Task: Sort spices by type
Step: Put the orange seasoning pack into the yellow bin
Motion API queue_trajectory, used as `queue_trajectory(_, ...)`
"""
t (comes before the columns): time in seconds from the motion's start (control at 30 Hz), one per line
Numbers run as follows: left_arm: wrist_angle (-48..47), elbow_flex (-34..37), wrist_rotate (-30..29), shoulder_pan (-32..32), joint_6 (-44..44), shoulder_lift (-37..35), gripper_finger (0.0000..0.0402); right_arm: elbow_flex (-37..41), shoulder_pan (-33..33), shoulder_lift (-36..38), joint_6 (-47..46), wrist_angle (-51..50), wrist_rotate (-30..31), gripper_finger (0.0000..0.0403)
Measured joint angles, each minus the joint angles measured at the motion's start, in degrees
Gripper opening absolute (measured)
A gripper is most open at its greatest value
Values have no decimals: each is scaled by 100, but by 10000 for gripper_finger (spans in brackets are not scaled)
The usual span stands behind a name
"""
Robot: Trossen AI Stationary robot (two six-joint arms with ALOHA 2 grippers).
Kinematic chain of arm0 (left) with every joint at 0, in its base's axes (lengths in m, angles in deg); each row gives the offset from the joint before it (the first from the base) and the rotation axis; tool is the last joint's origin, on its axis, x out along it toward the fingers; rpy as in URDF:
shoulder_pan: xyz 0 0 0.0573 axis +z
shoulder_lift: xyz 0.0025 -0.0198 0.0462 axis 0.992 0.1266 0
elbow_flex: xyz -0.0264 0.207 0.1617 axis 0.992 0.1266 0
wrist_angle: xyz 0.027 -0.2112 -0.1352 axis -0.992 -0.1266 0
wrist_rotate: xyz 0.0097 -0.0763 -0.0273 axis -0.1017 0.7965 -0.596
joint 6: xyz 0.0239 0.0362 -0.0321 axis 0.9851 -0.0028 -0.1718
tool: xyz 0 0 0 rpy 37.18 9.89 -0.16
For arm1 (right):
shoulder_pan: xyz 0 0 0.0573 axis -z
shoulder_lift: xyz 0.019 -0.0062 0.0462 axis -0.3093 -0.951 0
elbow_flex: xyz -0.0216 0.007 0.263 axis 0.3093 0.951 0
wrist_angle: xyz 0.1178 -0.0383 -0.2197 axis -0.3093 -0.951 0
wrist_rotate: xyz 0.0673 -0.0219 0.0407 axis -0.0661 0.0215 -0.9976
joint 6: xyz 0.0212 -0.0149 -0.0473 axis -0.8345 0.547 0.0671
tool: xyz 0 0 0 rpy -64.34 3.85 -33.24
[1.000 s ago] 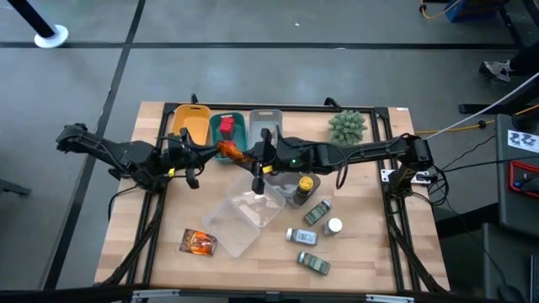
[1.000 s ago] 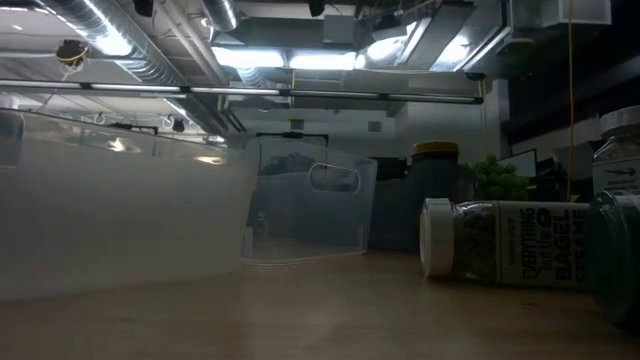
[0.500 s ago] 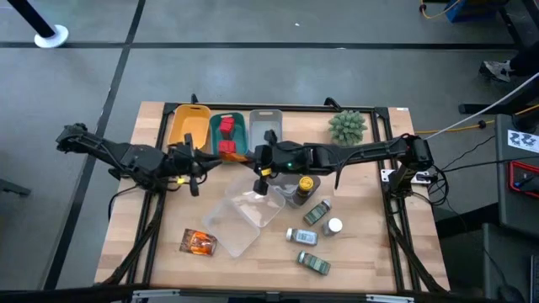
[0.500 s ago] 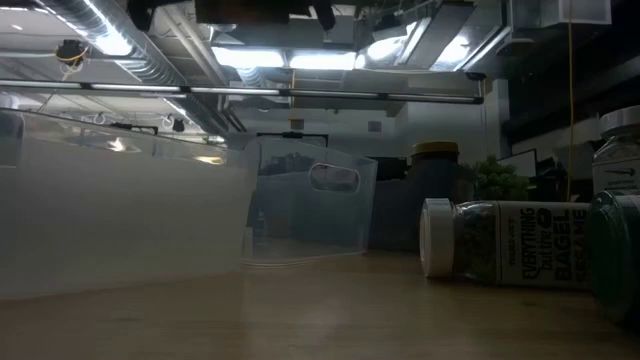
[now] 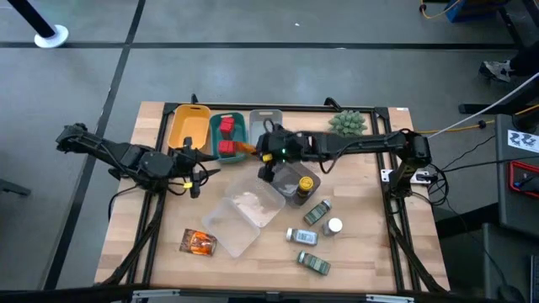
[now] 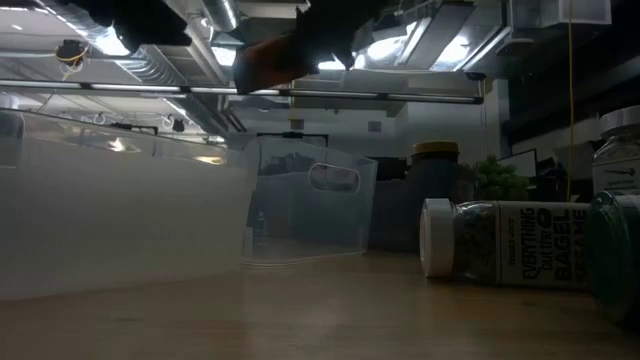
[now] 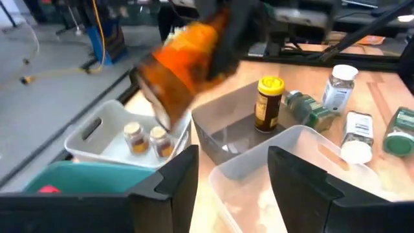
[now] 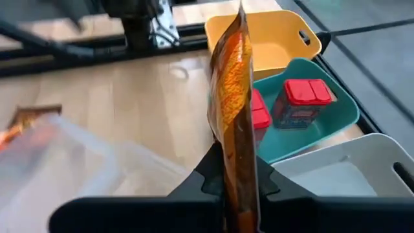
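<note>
Since a second ago we've passed the orange foil packet (image 8: 234, 116) across: right fingers (image 8: 234, 194) now clamp it above the bins, left fingers (image 7: 233, 171) parted, backing away; yellow bin (image 8: 275, 35) likely next.

Right pincer (image 5: 253, 150) clamps orange packet (image 5: 241, 147) beside teal bin (image 5: 238, 122); left pincer (image 5: 199, 171) apart.

Orange foil packet (image 7: 184, 55) blurred (left wrist view).
</note>
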Motion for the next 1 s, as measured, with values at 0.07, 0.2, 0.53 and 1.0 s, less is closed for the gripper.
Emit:
queue_trajectory(0.07, -78, 0, 0, 0, -120, 0, 166, 0, 228, -2, -62, 185, -331, 11)
queue_trajectory(0.2, -70, 0, -1, 0, 12, -14, 157, -4, 663, -150, -75, 683, -925, 10)
queue_trajectory(0.53, 95, 0, -1023, 162, 676, -79, 143, -599, 1251, -1041, -195, 1052, -1902, 11)
queue_trajectory(1.0, 1206, 1, 478, 1831, 1446, 876, 143, -1134, 1094, -1587, -33, -79, -2175, 17)
